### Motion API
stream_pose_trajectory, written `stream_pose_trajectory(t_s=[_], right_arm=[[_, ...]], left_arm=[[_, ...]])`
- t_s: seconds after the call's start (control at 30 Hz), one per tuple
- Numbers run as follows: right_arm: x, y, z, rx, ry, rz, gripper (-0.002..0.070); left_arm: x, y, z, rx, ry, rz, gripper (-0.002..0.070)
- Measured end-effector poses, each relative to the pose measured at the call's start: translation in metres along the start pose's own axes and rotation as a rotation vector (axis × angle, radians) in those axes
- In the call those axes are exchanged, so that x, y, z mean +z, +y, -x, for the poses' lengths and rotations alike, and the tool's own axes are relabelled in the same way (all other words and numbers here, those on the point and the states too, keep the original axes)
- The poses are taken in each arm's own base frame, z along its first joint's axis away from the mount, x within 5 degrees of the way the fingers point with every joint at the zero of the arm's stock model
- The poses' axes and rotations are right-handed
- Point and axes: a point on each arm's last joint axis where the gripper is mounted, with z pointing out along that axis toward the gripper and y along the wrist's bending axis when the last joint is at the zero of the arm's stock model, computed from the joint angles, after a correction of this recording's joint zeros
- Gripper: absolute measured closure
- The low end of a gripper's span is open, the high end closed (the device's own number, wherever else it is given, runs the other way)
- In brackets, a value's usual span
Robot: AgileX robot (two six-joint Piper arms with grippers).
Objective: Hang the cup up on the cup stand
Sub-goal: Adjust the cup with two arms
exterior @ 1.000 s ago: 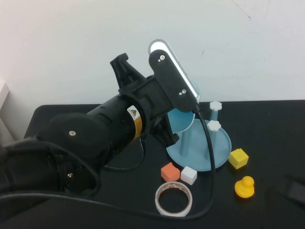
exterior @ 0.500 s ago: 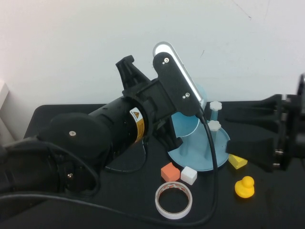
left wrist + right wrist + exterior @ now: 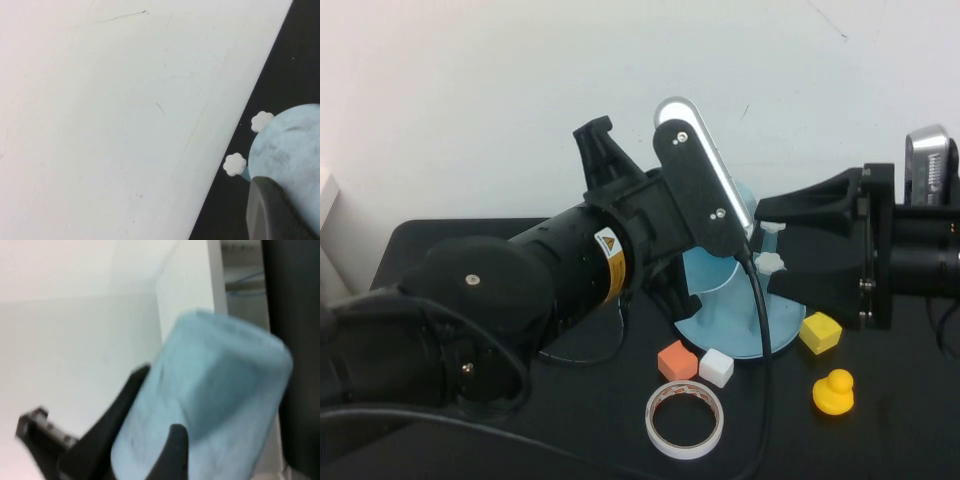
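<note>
cup [image 3: 712, 262]: held above stand [image 3: 782, 322], mostly hidden behind left arm | left end effector [image 3: 150, 440]: clamped on cup | right end effector [image 3: 772, 250]: spread wide, empty, just beside cup and white post caps [image 3: 769, 262] | worktop [image 3: 880, 430]: tape ring [image 3: 686, 419], orange cube [image 3: 677, 359], white cube [image 3: 716, 367], yellow cube [image 3: 820, 332], duck [image 3: 833, 391] near stand

Cup [image 3: 210, 405]: light-blue plastic, smooth, dull satin with faint scuffs. Cup stand [image 3: 775, 335]: blue-grey plastic dish, smooth, posts capped in matt white plastic. Beside the cup stand, table [image 3: 900, 440]: matt black; tape roll [image 3: 686, 419]: glossy white ring.
</note>
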Motion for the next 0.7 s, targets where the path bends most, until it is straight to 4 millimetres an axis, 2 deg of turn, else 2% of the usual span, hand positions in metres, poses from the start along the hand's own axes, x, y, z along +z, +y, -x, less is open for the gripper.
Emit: stream_pose_trajectory(t_s=[0.4,0.7], right_arm=[[0.003,0.0,0.015,0.0,-0.088,-0.049,-0.0017],[0.016,-0.004,0.011,0.149,-0.061,-0.042,-0.0017]], left_arm=[[0.0,-0.006,0.003,0.089,-0.041,-0.065,0.0669],[0.001,-0.007,0.002,0.096,-0.037,-0.069,0.0669]])
